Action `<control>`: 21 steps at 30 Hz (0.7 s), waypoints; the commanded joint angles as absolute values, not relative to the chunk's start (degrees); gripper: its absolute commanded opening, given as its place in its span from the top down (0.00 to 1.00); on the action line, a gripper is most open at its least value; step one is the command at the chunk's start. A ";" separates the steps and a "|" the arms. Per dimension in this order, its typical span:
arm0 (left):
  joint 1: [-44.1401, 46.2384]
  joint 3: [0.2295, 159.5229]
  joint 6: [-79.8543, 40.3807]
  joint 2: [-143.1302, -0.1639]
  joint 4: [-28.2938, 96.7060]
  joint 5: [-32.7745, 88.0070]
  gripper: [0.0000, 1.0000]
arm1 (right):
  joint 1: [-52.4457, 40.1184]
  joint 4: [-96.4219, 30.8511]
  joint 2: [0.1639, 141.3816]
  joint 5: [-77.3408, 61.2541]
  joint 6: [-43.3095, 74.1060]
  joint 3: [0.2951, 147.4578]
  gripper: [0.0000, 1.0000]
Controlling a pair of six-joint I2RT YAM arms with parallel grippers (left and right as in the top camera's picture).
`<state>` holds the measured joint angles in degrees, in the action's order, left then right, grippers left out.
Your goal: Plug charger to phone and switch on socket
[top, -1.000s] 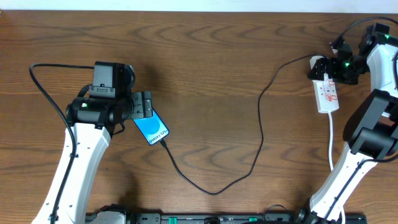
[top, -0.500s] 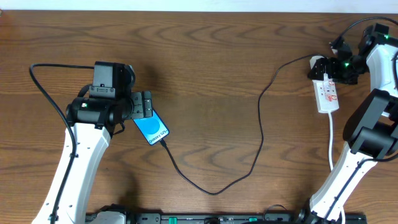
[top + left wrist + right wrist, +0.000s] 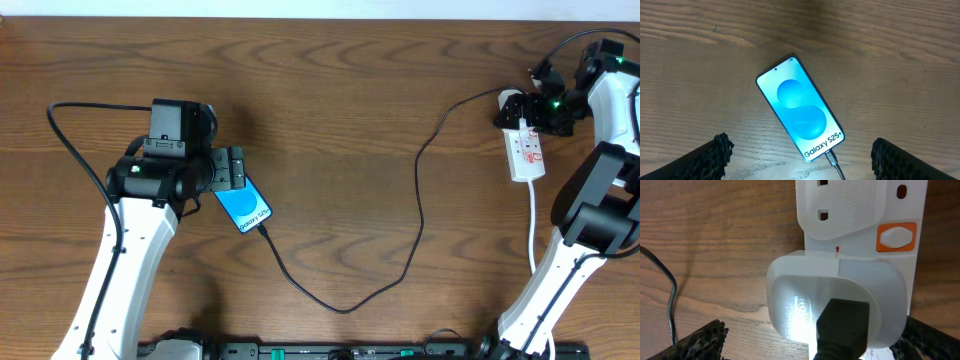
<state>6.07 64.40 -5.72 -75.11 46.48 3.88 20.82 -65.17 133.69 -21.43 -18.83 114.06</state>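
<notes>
left gripper (image 3: 229, 168): jaws spread wide, holding nothing. its fingers (image 3: 707, 159) sit at either edge of the wrist view, clear of the phone (image 3: 800, 112). the phone lies flat on the bench (image 3: 350, 100), screen up and lit blue, just ahead of that gripper. the charger (image 3: 420, 200) has its small plug seated in the phone's lower edge. its black cable loops across the bench to a white adapter (image 3: 835, 300) plugged into the socket (image 3: 860, 210). right gripper (image 3: 535, 110): jaws parted, straddling the adapter, clamped on nothing. the socket lies near the bench's right end, its white cord (image 3: 533, 230) running toward the near edge. an orange switch (image 3: 896, 236) sits beside the adapter; its position cannot be told.
</notes>
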 commanded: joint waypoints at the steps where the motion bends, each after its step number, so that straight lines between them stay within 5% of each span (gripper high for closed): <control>1: 6.09 65.32 -4.93 -74.91 46.68 2.94 0.09 | 19.25 -64.86 135.15 -26.50 -19.31 114.43 0.01; 21: 6.09 65.32 -4.93 -74.91 46.68 2.94 0.09 | 18.31 -62.04 135.13 -24.62 -17.54 108.33 0.01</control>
